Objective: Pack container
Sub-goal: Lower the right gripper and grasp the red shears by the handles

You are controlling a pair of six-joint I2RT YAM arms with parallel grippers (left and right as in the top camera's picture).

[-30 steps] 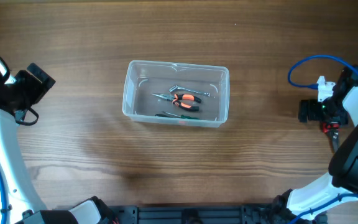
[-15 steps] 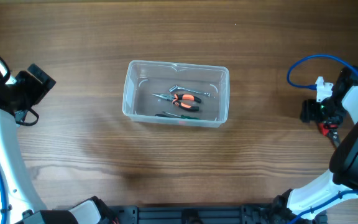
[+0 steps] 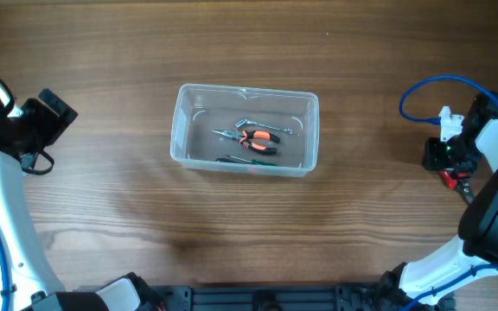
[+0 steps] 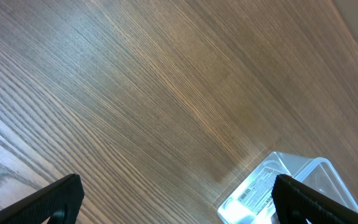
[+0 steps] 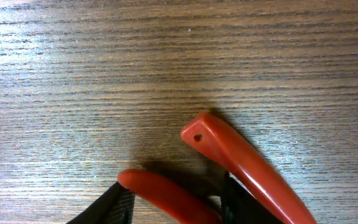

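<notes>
The clear container point(image 3: 180, 130) stands mid-table with orange-handled pliers point(image 3: 258, 138) and other small tools inside; one corner of the container point(image 4: 272, 183) shows in the left wrist view. At the far right, a red-handled tool point(image 3: 450, 178) lies on the wood under my right gripper point(image 3: 448, 164). In the right wrist view its two red handles point(image 5: 247, 168) spread apart. My right gripper point(image 5: 176, 208) has its black fingers drawn in against the lower handle. My left gripper point(image 4: 176, 199) hangs wide open over bare wood at the far left point(image 3: 54, 112), holding nothing.
A blue cable point(image 3: 422, 91) loops above the right arm near the table's right edge. Bare wooden tabletop point(image 3: 249, 233) surrounds the container on all sides. Both arm bases stand along the near edge.
My right gripper's fingers have narrowed onto the red-handled tool. The left arm and the container have not moved.
</notes>
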